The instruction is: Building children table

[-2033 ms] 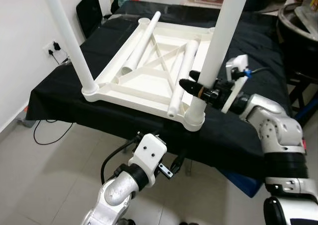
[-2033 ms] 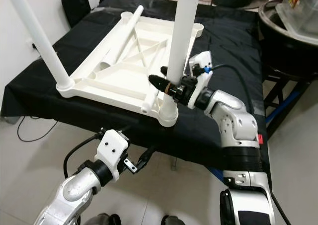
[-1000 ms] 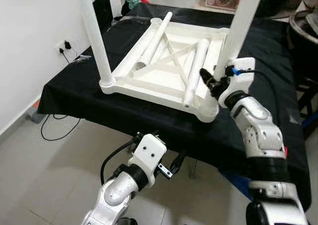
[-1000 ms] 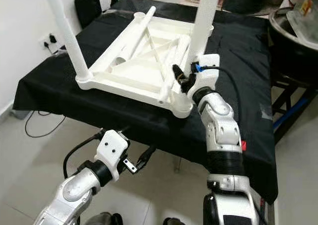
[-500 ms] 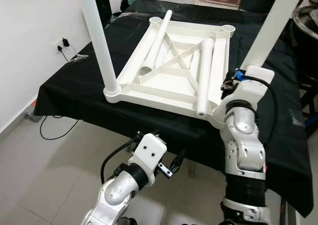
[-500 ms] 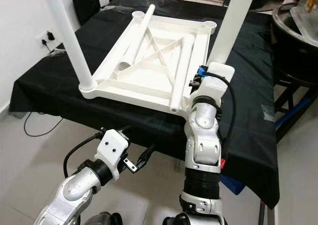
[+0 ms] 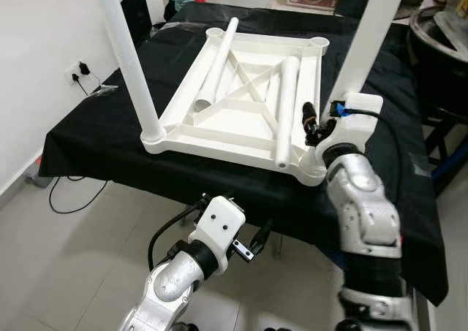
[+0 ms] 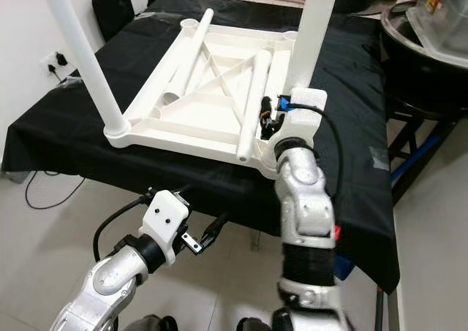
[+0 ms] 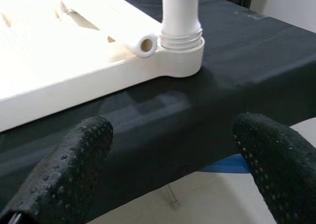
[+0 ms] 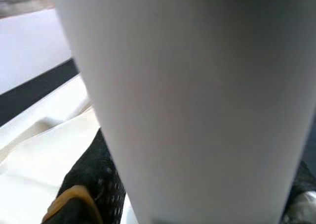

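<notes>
A white table top (image 7: 241,101) lies upside down on a black-clothed table (image 7: 95,137). Two white legs stand upright in its near corners, the left leg (image 7: 126,53) and the right leg (image 7: 363,50). Two loose legs (image 7: 287,104) lie flat across the frame, the other loose leg (image 7: 219,61) further left. My right gripper (image 7: 310,123) is open around the right leg just above its socket; the leg (image 10: 187,100) sits between my fingers (image 10: 86,184). My left gripper (image 9: 173,130) hangs open below the table's front edge, facing the right corner socket (image 9: 180,51).
A white wall with a socket and cables (image 7: 80,71) is on the left. A large dark pot (image 7: 439,42) on a black stand is at the right. A black flat object (image 7: 135,13) leans by the wall. Tiled floor (image 7: 66,272) lies in front.
My right forearm has swung from the right side of the leg round to its front, with the gripper staying at the leg's base. The white table top has shifted. The left arm has not moved.
</notes>
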`<state>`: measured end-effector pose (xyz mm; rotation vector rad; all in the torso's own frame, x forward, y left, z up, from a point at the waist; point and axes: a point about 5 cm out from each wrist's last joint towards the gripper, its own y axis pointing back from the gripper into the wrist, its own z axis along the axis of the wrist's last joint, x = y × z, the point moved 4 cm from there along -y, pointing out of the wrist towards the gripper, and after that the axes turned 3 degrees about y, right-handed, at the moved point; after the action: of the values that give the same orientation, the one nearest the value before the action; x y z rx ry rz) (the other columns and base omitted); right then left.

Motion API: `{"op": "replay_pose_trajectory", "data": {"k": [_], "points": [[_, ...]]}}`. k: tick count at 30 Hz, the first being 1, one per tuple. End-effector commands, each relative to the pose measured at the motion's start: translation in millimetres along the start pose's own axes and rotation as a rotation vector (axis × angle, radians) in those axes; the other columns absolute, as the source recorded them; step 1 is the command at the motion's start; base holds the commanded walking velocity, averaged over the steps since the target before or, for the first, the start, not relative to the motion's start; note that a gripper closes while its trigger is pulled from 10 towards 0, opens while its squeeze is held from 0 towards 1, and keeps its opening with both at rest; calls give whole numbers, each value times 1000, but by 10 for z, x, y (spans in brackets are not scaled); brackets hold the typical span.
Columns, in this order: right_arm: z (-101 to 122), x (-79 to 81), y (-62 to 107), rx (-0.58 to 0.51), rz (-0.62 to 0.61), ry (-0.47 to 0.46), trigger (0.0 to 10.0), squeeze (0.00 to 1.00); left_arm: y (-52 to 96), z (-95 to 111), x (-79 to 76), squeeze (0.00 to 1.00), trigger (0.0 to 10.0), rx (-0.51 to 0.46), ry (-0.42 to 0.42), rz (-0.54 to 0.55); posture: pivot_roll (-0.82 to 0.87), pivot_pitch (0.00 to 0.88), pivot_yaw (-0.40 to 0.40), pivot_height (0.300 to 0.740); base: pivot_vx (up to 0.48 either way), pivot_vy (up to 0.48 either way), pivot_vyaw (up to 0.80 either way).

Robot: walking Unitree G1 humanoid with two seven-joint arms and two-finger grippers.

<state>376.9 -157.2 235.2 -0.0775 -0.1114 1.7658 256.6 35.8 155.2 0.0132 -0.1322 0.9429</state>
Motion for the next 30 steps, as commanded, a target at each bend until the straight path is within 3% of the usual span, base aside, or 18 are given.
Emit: {"op": "replay_pose_trajectory", "data": {"k": [1,3,4,6,9,10,14,24,25,26,30], "points": [[-111,164,-17,52,144,-46,10000,0,-2,-64,-12,0,10000,23,3,0,117,157,-25,740,0,0,0],[-89,176,42,59,335,-33,10000,0,-3,-59,-16,0,10000,22,3,-1,119,159,-25,740,0,0,0],[-89,176,42,59,335,-33,10000,0,-3,-59,-16,0,10000,22,3,-1,119,159,-25,740,0,0,0],[-34,160,100,56,482,-28,10000,0,-6,-52,-14,0,10000,20,2,1,122,160,-27,740,0,0,0],[10,142,129,53,556,-35,10000,0,-4,-52,-10,0,10000,20,1,3,123,160,-26,740,0,0,0],[48,105,143,52,633,-56,10000,0,7,-53,-13,0,10000,21,0,3,129,155,-28,740,0,0,0],[61,82,135,57,672,-65,10000,0,14,-54,-13,0,10000,22,0,3,129,152,-29,740,0,0,0],[101,196,18,60,820,-46,10000,0,29,-57,-16,0,10000,24,-7,2,143,134,-34,740,0,0,0],[115,207,-2,43,827,-40,7294,0,30,-54,-18,0,10000,23,-7,2,143,134,-34,740,0,0,0],[114,207,-29,41,820,-53,0,0,30,-53,-18,0,10000,23,-8,3,145,131,-37,740,0,0,0],[110,199,-57,43,812,-73,0,0,31,-52,-18,0,10000,23,-9,4,146,130,-38,740,0,0,0]]}}
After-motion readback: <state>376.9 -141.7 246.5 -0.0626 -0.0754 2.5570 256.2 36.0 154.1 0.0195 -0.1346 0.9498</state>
